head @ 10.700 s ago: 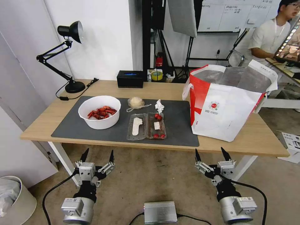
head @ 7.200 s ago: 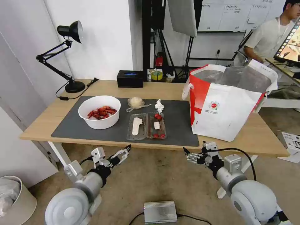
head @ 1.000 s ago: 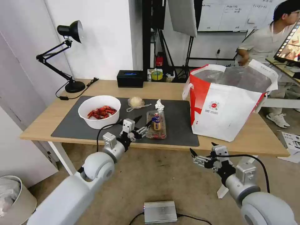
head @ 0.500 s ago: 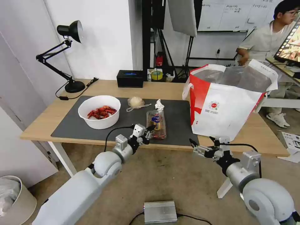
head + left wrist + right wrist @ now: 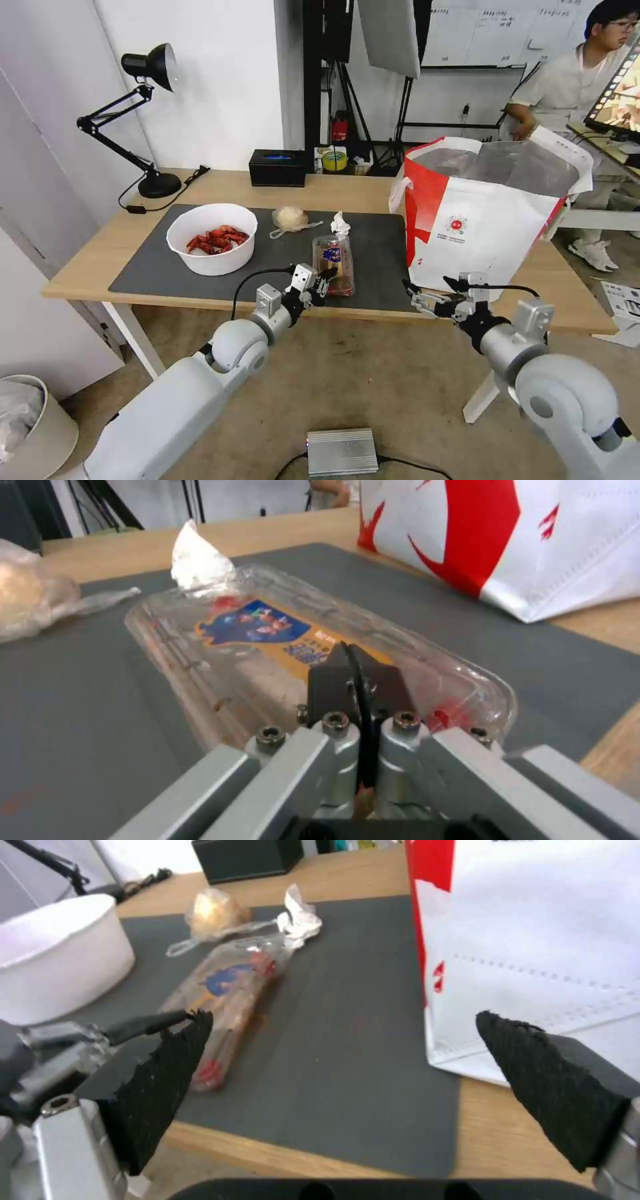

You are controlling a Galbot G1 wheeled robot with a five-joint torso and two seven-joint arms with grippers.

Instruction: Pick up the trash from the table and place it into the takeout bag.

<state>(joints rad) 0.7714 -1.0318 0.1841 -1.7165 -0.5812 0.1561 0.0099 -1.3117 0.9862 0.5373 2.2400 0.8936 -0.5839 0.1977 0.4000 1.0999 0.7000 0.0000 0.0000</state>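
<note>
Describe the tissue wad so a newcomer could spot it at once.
Start at the dark grey mat on the table. Near its far edge, just behind the closed clear tray, sits the tissue wad: small, crumpled, plain white, unlike the clear plastic bag on its left.

Clear hinged tray (image 5: 333, 264) lies folded shut on the desk's grey mat (image 5: 380, 260), label up, between crayfish bowl (image 5: 212, 238) and takeout bag (image 5: 481, 217).

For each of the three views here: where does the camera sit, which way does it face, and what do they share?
Head view: high on the robot, facing forward and down over the table; both arms show.
Left wrist view: low behind the left gripper, shut, facing the closed clear tray.
Right wrist view: behind the open right gripper, facing the mat and takeout bag.
Shared: tray, tissue wad.
</note>
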